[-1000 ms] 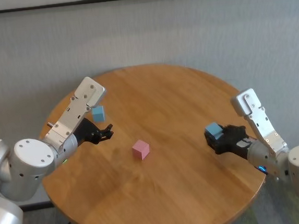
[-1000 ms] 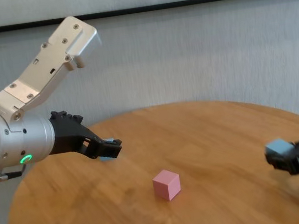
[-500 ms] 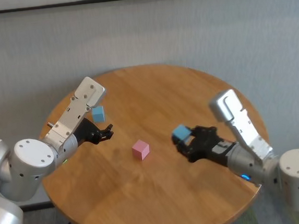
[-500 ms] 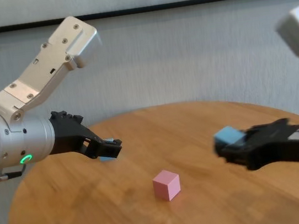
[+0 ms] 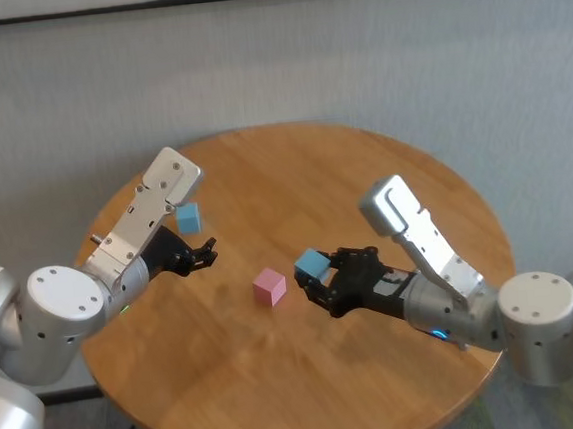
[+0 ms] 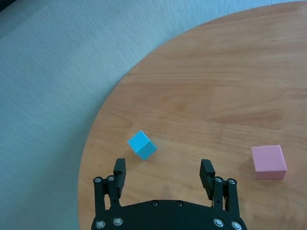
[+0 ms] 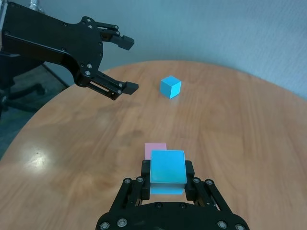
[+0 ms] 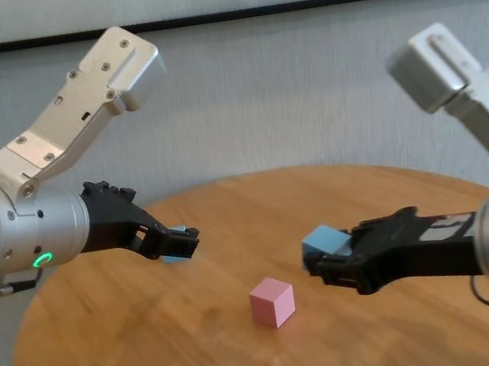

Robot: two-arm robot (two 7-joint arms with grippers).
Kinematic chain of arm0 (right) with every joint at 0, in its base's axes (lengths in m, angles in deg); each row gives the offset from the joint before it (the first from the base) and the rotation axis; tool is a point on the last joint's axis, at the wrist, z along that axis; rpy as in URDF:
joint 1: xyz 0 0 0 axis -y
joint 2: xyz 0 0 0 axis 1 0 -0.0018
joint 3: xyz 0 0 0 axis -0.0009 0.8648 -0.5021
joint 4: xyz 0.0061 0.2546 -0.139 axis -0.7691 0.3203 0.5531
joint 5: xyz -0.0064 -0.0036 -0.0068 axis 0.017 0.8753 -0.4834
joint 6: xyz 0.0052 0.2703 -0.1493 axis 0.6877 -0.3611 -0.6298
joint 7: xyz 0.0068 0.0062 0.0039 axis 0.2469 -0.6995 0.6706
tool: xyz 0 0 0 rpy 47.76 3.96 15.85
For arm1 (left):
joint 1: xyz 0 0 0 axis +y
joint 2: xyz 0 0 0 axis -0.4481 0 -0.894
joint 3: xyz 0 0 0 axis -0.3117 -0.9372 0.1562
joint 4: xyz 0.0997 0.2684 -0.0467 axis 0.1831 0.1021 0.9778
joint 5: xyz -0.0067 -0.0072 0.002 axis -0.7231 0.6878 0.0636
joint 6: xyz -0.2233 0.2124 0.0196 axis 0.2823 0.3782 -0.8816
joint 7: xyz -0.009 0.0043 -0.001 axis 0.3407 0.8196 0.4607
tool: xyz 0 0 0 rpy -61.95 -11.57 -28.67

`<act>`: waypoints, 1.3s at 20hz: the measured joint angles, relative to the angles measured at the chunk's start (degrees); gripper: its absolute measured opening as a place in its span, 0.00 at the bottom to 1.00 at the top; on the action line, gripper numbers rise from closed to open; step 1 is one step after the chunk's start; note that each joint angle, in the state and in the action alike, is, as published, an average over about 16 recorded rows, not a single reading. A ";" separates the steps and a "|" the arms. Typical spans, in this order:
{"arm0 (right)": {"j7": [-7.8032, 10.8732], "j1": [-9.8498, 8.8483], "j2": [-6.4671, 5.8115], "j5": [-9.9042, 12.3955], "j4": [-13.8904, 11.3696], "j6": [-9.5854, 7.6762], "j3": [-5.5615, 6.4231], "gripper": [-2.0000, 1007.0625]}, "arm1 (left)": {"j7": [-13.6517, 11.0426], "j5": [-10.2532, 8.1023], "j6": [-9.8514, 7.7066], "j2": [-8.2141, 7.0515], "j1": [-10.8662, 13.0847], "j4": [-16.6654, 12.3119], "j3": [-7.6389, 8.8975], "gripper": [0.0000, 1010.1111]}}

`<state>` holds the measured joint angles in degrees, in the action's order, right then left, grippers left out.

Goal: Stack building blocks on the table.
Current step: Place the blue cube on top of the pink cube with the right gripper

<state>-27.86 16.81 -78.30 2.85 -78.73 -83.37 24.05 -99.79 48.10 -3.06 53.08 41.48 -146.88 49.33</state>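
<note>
Round wooden table [image 5: 364, 178] has nothing stacked yet; right gripper [image 5: 318, 282] pinches a blue block [image 5: 312, 264] in its fingers, just beside the pink block [image 5: 270, 286]. Left gripper [image 5: 202, 254] hangs with fingers spread near the other blue block [image 5: 187, 218]; both placements left.

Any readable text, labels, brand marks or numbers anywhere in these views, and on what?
None: no readable text in any view.
The pale pink cube, both light blue cubes and the round wooden table are unmarked.
The left gripper and right gripper show only screws.
</note>
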 joint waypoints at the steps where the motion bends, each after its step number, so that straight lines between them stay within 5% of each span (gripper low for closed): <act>1: 0.26 0.60 0.27 -0.03 0.85 0.14 -0.38 0.36 | 0.00 0.00 0.00 0.00 0.00 0.00 0.00 0.99; 11: 1.10 4.93 2.95 0.15 7.39 1.33 -2.62 0.36 | 0.00 0.00 0.00 0.00 0.00 0.00 0.00 0.99; 26: -0.02 6.21 4.59 -0.50 9.96 1.83 -3.73 0.36 | 0.00 0.00 0.00 0.00 0.00 0.00 0.00 0.99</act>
<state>-27.87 23.02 -73.70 2.35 -68.77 -81.54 20.33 -99.79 48.10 -3.06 53.08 41.48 -146.88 49.33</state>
